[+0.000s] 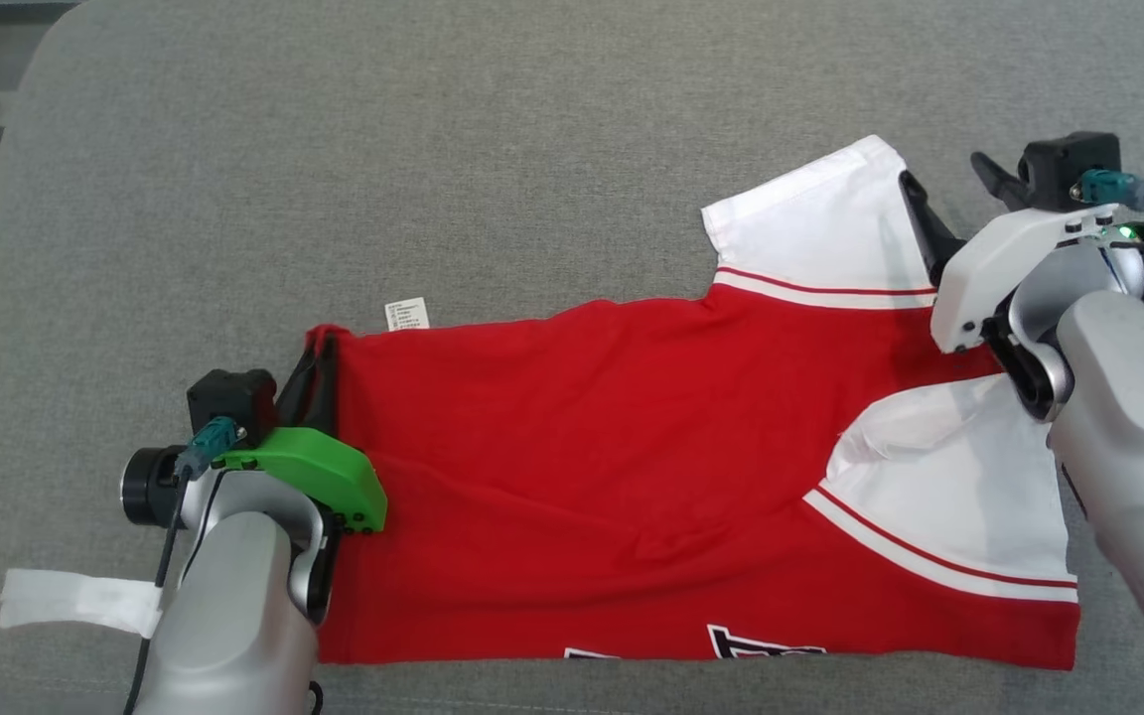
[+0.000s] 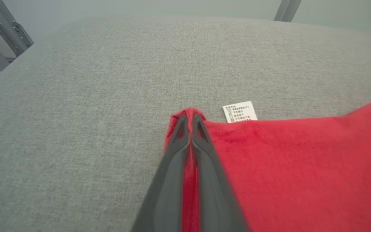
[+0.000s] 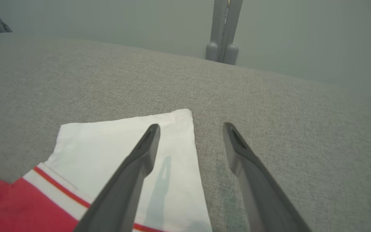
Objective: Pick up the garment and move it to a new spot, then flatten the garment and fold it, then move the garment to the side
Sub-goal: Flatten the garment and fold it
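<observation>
Pinching the garment (image 1: 612, 417) at its nine o'clock corner, the clenched left gripper (image 1: 319, 348) should wait until the splayed-open right gripper (image 1: 941, 171) clamps the two o'clock sleeve (image 1: 810, 218), then lift evenly.

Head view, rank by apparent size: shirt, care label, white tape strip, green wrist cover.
1. shirt: by far the largest.
2. green cover and tape strip: look about alike, and the strip's right end is hidden, so not ranked.
3. care label: smallest.
</observation>
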Available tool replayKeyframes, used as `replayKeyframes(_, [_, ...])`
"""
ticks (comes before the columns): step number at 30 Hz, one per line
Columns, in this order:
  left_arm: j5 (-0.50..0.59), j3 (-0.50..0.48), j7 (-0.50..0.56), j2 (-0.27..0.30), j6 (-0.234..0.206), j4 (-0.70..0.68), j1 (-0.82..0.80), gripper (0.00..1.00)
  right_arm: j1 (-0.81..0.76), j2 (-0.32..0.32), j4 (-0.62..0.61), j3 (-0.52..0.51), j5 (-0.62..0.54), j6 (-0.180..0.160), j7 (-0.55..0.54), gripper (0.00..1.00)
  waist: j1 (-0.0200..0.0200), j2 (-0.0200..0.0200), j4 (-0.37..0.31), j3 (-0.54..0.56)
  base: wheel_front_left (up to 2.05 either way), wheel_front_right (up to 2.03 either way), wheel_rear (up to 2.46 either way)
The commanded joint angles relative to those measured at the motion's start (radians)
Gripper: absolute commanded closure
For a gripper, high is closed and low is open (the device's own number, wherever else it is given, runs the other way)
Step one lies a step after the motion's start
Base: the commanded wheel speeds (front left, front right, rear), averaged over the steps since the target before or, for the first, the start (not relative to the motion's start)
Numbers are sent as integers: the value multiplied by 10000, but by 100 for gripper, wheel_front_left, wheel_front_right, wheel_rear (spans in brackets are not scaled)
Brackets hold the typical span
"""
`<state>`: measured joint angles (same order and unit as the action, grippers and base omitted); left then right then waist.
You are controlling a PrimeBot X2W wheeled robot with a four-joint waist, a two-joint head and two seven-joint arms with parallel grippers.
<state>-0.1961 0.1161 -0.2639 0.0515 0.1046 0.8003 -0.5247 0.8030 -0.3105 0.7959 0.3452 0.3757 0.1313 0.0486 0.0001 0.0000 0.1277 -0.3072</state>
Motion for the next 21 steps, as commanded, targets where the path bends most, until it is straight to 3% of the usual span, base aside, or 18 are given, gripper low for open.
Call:
replayKeyframes(1, [-275,242,3,6,27,-150,-175,100,300,-113,225,22,143,-13,-89,0,-1,0,415,-251,0,0,0])
replayKeyframes(9, [-1567,2016,3,7,-292,-808,-311,100,1414,-371,1793,137,193,-13,-581,0,-1,0,1193,-677,0,0,0])
replayKeyframes(16, [-2233,2973,3,5,-724,-1207,-540,100,2172,-354,2890,-25,278,-13,-913,0,-1,0,1557,-978,0,0,0])
replayKeyframes(18, [-2318,3103,3,7,-804,-1260,-563,100,2300,-276,3106,40,234,-13,-966,20,-1,0,1587,-1008,0,0,0])
replayKeyframes(20, [-2399,3183,3,5,-869,-1293,-608,100,2377,-219,3278,107,250,-13,-1019,67,-1,0,1593,-1033,0,0,0])
replayKeyframes(21, [-2423,3197,3,6,-886,-1298,-615,100,2391,-191,3349,130,280,-13,-1049,98,-1,0,1582,-1039,0,0,0])
